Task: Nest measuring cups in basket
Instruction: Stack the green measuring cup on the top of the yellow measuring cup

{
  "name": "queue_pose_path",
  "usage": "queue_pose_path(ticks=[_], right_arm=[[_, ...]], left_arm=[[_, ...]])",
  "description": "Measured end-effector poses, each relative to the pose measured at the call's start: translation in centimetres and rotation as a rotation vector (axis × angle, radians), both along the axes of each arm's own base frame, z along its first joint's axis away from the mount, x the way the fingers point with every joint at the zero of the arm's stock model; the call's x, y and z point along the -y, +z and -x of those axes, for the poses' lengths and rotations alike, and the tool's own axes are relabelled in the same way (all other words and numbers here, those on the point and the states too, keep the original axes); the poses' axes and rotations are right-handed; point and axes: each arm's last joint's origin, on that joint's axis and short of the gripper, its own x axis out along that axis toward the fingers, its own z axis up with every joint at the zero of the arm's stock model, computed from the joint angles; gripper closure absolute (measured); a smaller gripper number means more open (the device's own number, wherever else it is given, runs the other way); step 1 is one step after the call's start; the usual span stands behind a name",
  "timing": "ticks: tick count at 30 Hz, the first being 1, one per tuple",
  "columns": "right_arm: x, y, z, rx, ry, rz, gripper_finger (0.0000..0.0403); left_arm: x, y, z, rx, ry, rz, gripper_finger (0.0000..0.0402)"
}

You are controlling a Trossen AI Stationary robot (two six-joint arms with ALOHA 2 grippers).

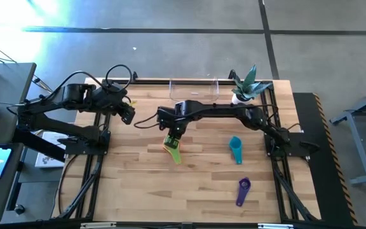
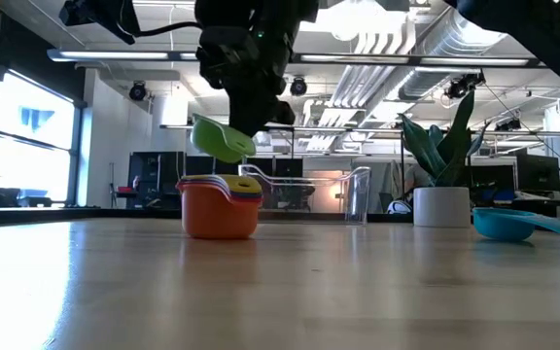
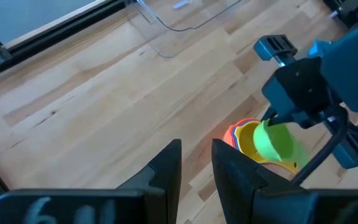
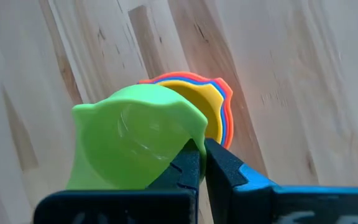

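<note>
A stack of nested cups, orange outside with blue and yellow inside (image 2: 220, 209), stands on its base near the table's middle (image 1: 169, 149). My right gripper (image 4: 201, 163) hovers over it, shut on the green cup (image 2: 222, 139). The teal cup (image 1: 236, 149) and the purple cup (image 1: 243, 191) lie on the table to the right. The clear basket (image 1: 194, 89) stands at the far edge. My left gripper (image 3: 196, 168) waits, slightly open, above the table's left part (image 1: 127, 114). No red cup shows. My right gripper pinches the green cup's wall at its rim (image 4: 188, 138) between the two fingers, coming from above and pointing down. The cup is lifted clear and tilted, just over the nested stack (image 4: 219, 109).
A small white plant pot (image 1: 242, 97) with a green plant stands right of the basket at the far edge. Bare wood lies on the table's near left and between the stack and the teal cup (image 2: 513, 224).
</note>
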Motion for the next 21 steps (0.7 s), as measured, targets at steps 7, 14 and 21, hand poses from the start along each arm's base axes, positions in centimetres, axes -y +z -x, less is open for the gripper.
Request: queue_pose_path(ticks=[7, 14, 21], right_arm=[[0.1, -1.6, -0.5, -0.032, 0.012, -0.037, 0.0403], [0.3, -2.3, -0.6, -0.05, 0.011, -0.037, 0.0403], [0.8, -2.3, -0.6, -0.049, 0.001, -0.005, 0.0403]], left_arm=[[0.0, 0.0, 0.0, 0.006, 0.016, 0.008, 0.0323], [-0.1, 0.0, 0.0, 0.003, 0.041, -0.025, 0.0323], [-0.1, 0.0, 0.0, 0.002, 0.045, -0.031, 0.0323]])
